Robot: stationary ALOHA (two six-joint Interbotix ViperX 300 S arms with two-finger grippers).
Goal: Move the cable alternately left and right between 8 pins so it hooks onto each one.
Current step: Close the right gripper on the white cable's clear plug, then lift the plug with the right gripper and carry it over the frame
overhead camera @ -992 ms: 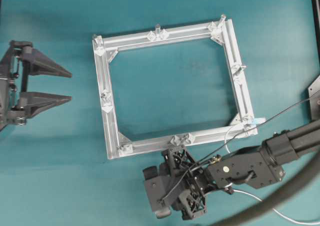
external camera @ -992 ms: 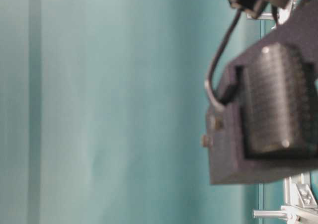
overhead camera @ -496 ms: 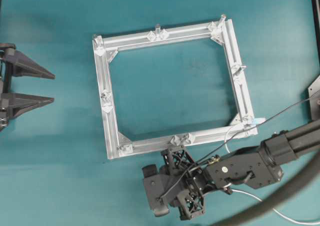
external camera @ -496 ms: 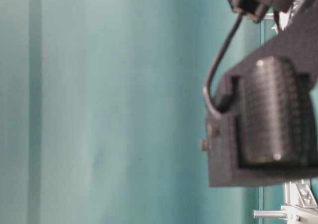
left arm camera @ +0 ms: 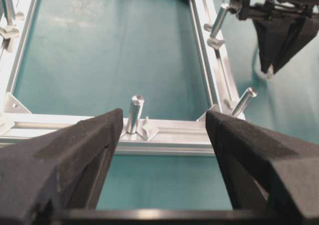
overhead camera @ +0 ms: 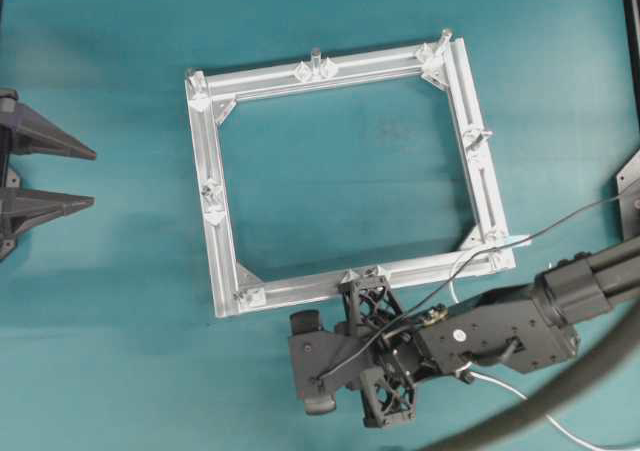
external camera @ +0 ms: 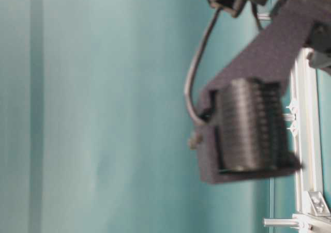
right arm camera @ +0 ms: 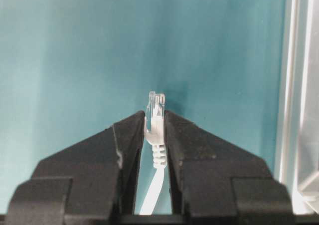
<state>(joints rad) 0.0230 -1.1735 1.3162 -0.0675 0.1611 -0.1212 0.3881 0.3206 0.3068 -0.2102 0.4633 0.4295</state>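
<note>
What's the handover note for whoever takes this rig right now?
Right gripper: fingers pinch the cable just behind its clear plug tip, below the frame's near rail in the overhead view.
Left gripper: open, empty, at the left edge of the overhead view, apart from the frame.
Aluminium frame flat on the teal table, pins upright along its rails.
Done: cable end grasped. No cable seen hooked around any pin; its white slack trails off toward the bottom right.
Left: weave the cable alternately across all eight pins.
</note>
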